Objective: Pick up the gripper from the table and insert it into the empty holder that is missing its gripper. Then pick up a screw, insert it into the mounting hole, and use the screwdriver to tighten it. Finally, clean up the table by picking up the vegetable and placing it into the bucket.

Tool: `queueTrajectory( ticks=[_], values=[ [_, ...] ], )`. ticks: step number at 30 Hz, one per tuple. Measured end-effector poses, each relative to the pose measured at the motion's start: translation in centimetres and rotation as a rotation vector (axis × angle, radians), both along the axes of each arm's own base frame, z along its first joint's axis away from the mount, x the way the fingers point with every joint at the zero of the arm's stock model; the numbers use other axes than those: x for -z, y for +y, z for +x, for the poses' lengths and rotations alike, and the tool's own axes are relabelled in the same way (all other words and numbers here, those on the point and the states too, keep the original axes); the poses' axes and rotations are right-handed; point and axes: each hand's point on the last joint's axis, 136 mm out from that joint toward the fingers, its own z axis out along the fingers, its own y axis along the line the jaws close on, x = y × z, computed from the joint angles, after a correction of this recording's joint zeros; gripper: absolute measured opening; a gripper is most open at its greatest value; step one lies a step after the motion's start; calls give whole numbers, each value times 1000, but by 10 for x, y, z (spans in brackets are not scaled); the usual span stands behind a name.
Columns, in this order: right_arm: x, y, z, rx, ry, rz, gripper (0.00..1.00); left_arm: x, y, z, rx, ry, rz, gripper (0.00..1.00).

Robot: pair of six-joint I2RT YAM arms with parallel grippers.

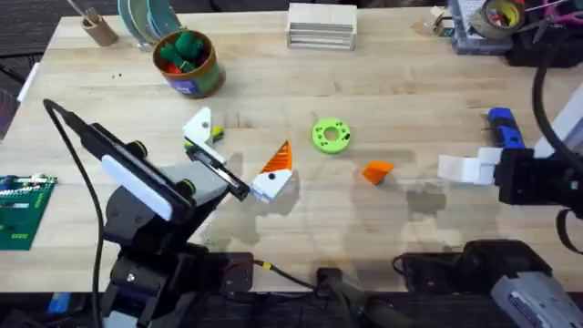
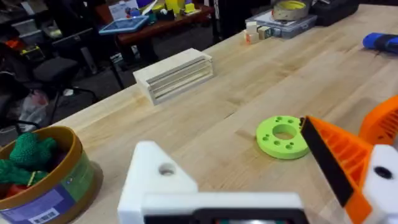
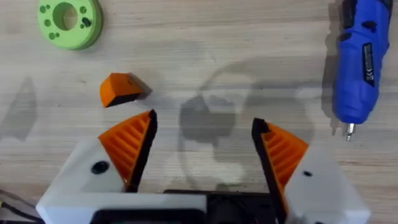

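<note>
- The small orange piece [image 1: 376, 171] lies loose on the bare counter [image 1: 401, 100], right of the green ring-shaped disc [image 1: 331, 136] and left of the right gripper [image 1: 460, 169], apart from both.
- It looks a light, stiff plastic wedge, small enough to skid or tip if nudged. I judge it not fragile, but fiddly: sloped faces give little for pads to bite on.
- Best hold, in my view, is across its two flatter side faces, low near the counter, so the ribbed face stays free for seating.
- In the right wrist view the wedge [image 3: 121, 89] shows its thick end toward the disc side and a darker, tapering end toward the opposite side; its long axis runs roughly left-right in the scene.
- The right arm's fingers [image 3: 127, 146] stand wide open, both carrying orange pads, with nothing between them; the wedge sits just beyond one tip.
- The left gripper [image 1: 239, 164] is open too: one finger carries an orange pad [image 2: 339, 158], the other is the holder [image 2: 158, 180], bare white with its mounting hole showing.
- The holder's empty face points toward the middle of the counter.
- The screwdriver [image 3: 359, 62] lies at the right, metal tip pointing toward the near edge.
- The bucket [image 1: 188, 62] stands far left.
</note>
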Motion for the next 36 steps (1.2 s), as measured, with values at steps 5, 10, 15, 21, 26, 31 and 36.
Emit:
queueTrajectory(
  ticks=[5, 10, 15, 21, 26, 31, 36],
  values=[
    [0, 0, 0, 0, 0, 0, 993, 0, -2, -1, 14, 1, -1, 994],
    [0, 0, 0, 0, 0, 0, 990, -1, -20, -17, 152, 2, -8, 993],
    [0, 0, 0, 0, 0, 0, 992, -1, -41, -42, 342, 37, -44, 992],
    [0, 0, 0, 0, 0, 0, 992, 0, -49, -56, 424, 170, -158, 993],
    [0, 0, 0, 0, 0, 0, 992, 0, -53, -62, 463, 247, -218, 993],
    [0, 0, 0, 0, 0, 0, 991, 1, -57, -71, 512, 283, -234, 992],
    [0, 0, 0, 0, 0, 0, 991, 3, -59, -77, 545, 310, -239, 993]
  ],
)
